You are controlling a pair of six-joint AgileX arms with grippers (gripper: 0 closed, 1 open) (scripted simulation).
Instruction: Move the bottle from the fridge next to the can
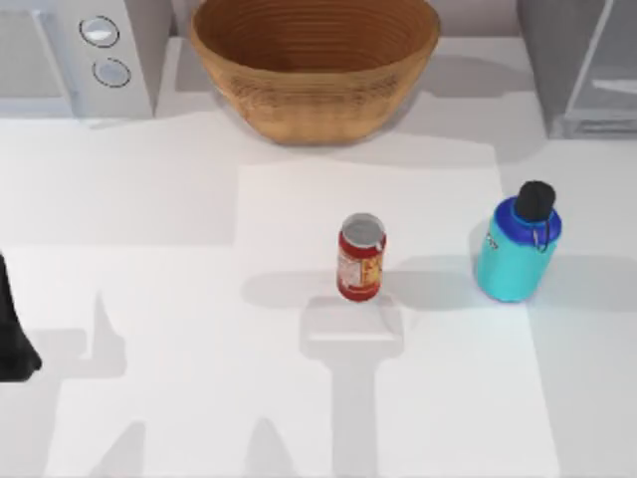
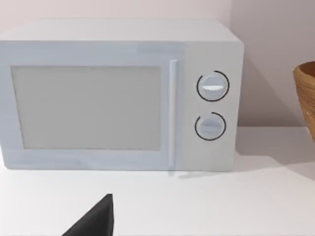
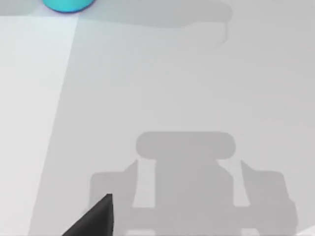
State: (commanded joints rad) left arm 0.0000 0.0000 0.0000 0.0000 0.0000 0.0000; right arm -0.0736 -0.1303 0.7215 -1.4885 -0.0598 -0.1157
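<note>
Bottle [image 1: 518, 251] and can [image 1: 361, 257] are seen upright on the white worktop [image 1: 149, 299] from above, the bottle standing right of the can with a clear gap between them, its long axis vertical. The fridge [image 1: 577, 60] is placed at the far right corner, well behind the bottle, so the bottle is already out of it. A woven basket [image 1: 315, 60] is set at the far middle and a microwave [image 1: 75, 55] at the far left. A dark part of the left arm [image 1: 15, 334] is seen at the left edge, well apart from the bottle.

From the left wrist, the microwave [image 2: 118, 96] is faced; the state of that end effector cannot be told.

From the right wrist, the bottle's turquoise base [image 3: 66, 5] lies ahead, farther off. The right arm is judged nearer; whether its end effector is apart or together cannot be told.
</note>
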